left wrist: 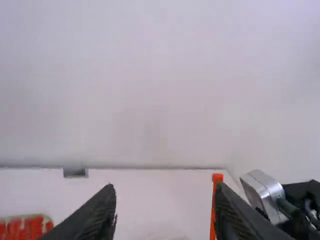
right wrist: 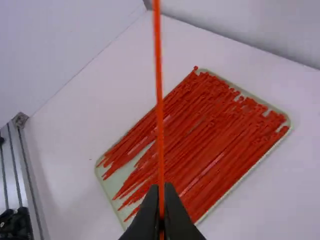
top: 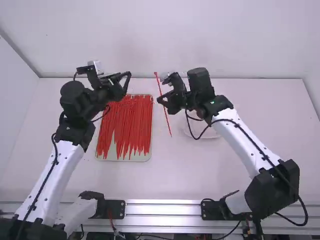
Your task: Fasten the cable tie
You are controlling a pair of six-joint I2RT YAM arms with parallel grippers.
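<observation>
A single red cable tie [top: 163, 104] stands steeply tilted above the table, its head end [left wrist: 217, 178] uppermost. My right gripper [top: 165, 101] is shut on it partway along; in the right wrist view the strip [right wrist: 158, 100] runs straight out from the closed fingertips [right wrist: 161, 207]. My left gripper [top: 122, 81] hangs open just left of the tie, above the tray's far end. In the left wrist view the tie's head sits beside one open finger [left wrist: 235, 217], and nothing lies between the fingers.
A pale tray [top: 124, 157] piled with several red cable ties [top: 126, 125] lies left of centre, below both grippers. The right arm's wrist camera [left wrist: 267, 192] is close to the left gripper. Bare white table spreads to the right and front.
</observation>
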